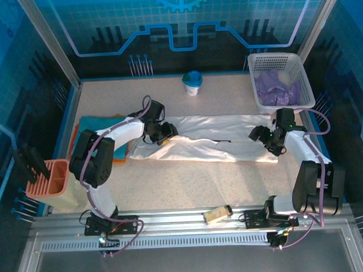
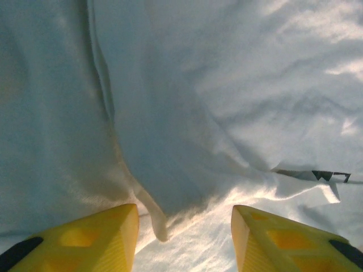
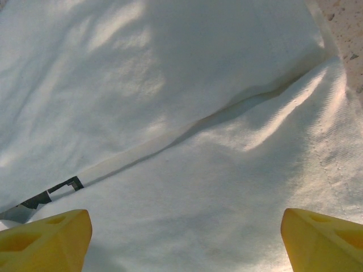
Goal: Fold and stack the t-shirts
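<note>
Tally: 1 white shirt, 1 teal shirt, 1 purple shirt; L pincer closing, R pincer released.

Desk: speckled beige top. White t-shirt spread lengthwise across the middle. Teal and orange t-shirt pile at left, just beside it. Cup upright at far edge. Lattice basket in far right corner.

White lattice basket far right, teal-topped cup mid-back, salmon tray left edge.
</note>
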Controlling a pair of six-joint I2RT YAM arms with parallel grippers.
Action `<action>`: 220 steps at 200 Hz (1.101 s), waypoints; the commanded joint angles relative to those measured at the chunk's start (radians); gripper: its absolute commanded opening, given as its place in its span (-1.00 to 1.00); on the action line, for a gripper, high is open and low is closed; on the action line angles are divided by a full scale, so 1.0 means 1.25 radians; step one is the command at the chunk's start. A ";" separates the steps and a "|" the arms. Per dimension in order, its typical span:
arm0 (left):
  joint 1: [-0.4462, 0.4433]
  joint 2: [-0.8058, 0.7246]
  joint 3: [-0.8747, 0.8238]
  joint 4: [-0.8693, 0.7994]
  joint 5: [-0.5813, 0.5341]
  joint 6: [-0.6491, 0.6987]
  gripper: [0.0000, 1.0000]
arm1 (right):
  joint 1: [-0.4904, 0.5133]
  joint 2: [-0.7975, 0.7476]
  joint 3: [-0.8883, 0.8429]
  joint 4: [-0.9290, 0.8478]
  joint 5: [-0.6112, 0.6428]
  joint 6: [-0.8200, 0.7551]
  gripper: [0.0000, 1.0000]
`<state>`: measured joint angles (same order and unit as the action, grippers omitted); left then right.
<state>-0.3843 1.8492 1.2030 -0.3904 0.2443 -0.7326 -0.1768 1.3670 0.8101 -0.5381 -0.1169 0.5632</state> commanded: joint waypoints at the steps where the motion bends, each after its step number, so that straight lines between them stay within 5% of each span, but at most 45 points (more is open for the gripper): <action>1: -0.002 0.030 0.033 -0.006 0.005 0.004 -0.18 | 0.009 -0.011 -0.013 0.000 -0.017 -0.006 0.74; 80: -0.004 0.110 0.223 -0.193 -0.035 0.138 -0.85 | 0.007 -0.010 -0.010 -0.007 -0.012 -0.013 0.73; 158: -0.027 0.298 0.528 -0.392 -0.146 0.267 -0.88 | 0.005 -0.007 -0.014 -0.011 -0.016 -0.016 0.72; 173: -0.034 0.326 0.568 -0.396 -0.151 0.268 -0.84 | 0.006 -0.017 -0.017 -0.020 -0.001 -0.020 0.75; 192: -0.043 0.368 0.626 -0.438 -0.191 0.268 -0.57 | 0.006 -0.034 -0.015 -0.037 0.026 -0.034 0.79; 208: -0.043 0.380 0.634 -0.447 -0.215 0.262 -0.13 | 0.004 -0.046 -0.010 -0.049 0.054 -0.046 0.81; 220: -0.043 0.374 0.629 -0.457 -0.226 0.262 -0.05 | 0.002 -0.049 -0.002 -0.057 0.070 -0.053 0.82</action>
<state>-0.4335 2.3074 1.9614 -0.8787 0.0284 -0.4137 -0.1768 1.3380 0.8021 -0.5621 -0.0856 0.5323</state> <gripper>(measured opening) 0.439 0.905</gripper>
